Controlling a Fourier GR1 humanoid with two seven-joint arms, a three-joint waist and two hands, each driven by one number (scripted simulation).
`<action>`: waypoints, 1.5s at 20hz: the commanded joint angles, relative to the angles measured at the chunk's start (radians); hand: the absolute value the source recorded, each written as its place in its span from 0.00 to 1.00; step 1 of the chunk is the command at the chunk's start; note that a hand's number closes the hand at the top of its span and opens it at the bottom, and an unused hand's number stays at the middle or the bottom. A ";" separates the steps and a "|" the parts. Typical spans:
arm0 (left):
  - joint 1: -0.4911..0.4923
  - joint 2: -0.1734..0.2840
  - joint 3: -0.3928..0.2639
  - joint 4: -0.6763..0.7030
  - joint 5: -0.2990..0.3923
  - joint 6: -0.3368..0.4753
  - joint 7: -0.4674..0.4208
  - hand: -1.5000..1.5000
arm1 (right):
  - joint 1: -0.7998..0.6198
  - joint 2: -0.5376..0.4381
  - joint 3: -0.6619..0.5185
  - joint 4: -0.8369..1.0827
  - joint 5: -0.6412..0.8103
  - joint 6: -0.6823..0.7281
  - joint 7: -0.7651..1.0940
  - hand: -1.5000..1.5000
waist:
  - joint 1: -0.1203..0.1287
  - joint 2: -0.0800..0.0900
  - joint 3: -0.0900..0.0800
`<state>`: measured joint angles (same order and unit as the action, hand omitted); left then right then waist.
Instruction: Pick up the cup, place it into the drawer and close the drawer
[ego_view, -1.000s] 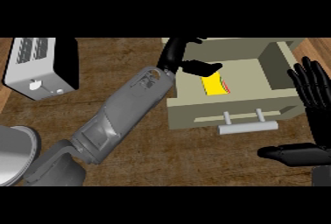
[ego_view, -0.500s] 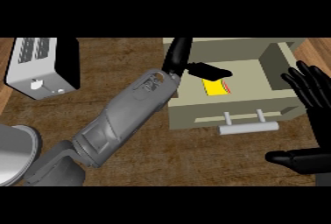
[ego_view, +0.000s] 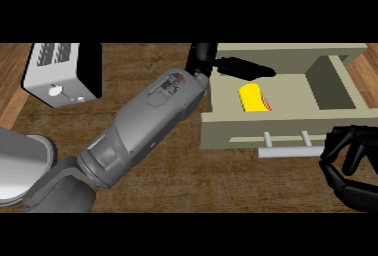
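The yellow cup (ego_view: 253, 98) lies inside the open drawer (ego_view: 221, 135), my left hand (ego_view: 235, 66) open above its far edge, my right hand (ego_view: 353, 162) curled empty near the handle (ego_view: 291, 151); closing remains.

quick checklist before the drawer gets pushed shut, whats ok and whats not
1. Cup inside the drawer: ok, it lies on the drawer floor.
2. Left hand off the cup: ok, open above the drawer's back.
3. Left hand out of the drawer's path: not ok, it hangs over the opening.
4. Right hand at the handle: not ok, curled beside its right end, holding nothing.
5. Drawer open: ok, fully pulled out.
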<state>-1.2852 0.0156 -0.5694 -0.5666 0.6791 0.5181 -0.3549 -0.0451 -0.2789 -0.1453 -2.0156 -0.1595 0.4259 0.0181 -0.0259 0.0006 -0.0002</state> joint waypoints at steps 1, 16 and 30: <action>-0.010 0.051 0.056 -0.036 0.002 -0.017 0.031 0.00 | 0.024 -0.012 0.059 -0.053 0.088 0.015 0.018 1.00 | 0.021 -0.003 0.000; 0.394 0.338 0.117 -0.507 -0.011 -0.081 0.121 0.00 | -0.007 0.017 0.193 0.168 0.566 -0.156 -0.130 1.00 | 0.049 -0.004 0.001; 0.708 0.493 0.219 -0.730 0.031 -0.192 0.086 0.00 | -0.238 0.017 0.430 0.697 1.081 -0.420 -0.223 1.00 | 0.059 0.004 0.001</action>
<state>-0.6675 0.4875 -0.3869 -1.2702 0.7042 0.3557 -0.2295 -0.2643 -0.2823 0.2336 -1.4762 0.8121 0.1130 -0.1328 0.0447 0.0006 0.0000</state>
